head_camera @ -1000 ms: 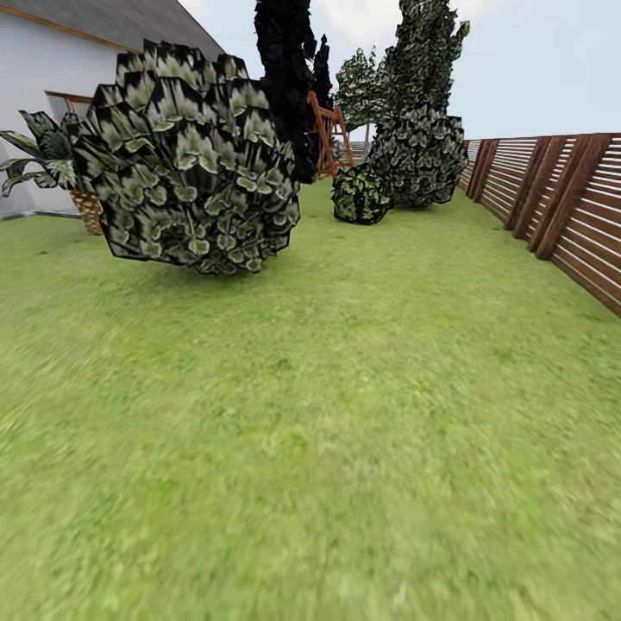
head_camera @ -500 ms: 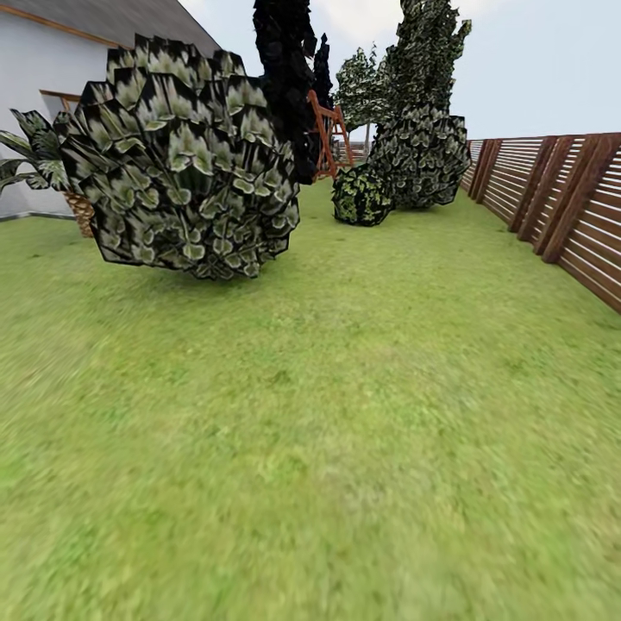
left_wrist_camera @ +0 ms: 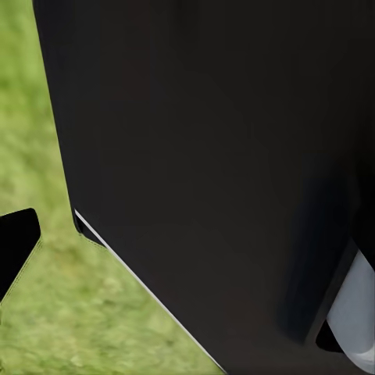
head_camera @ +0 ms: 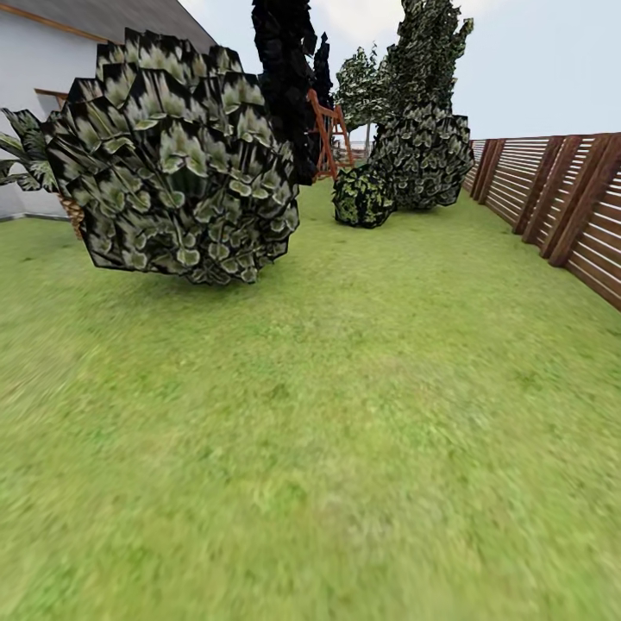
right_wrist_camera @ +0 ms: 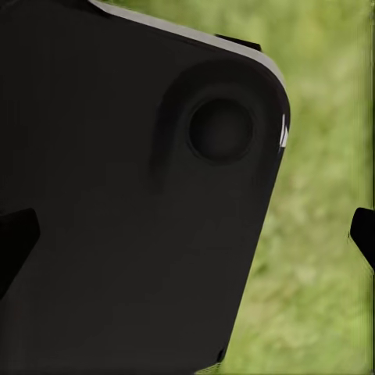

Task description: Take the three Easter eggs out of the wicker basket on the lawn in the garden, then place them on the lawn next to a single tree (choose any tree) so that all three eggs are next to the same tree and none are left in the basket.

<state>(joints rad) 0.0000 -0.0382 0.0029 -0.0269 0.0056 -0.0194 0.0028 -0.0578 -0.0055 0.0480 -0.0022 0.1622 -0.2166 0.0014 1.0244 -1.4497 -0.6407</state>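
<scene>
Head view: lawn (head_camera: 345,431) ahead, large bush (head_camera: 172,164) on left.

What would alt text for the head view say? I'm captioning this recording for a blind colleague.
A broad green lawn stretches ahead, with a large round leafy bush at near left and a brown slatted fence along the right. Farther back stand a black-leaved tree, a small bush beside a taller one, and a white house wall at far left.

Rough grassy lawn (head_camera: 362,448), slatted wooden fence (head_camera: 569,207), matt black panel (left_wrist_camera: 211,156)
</scene>
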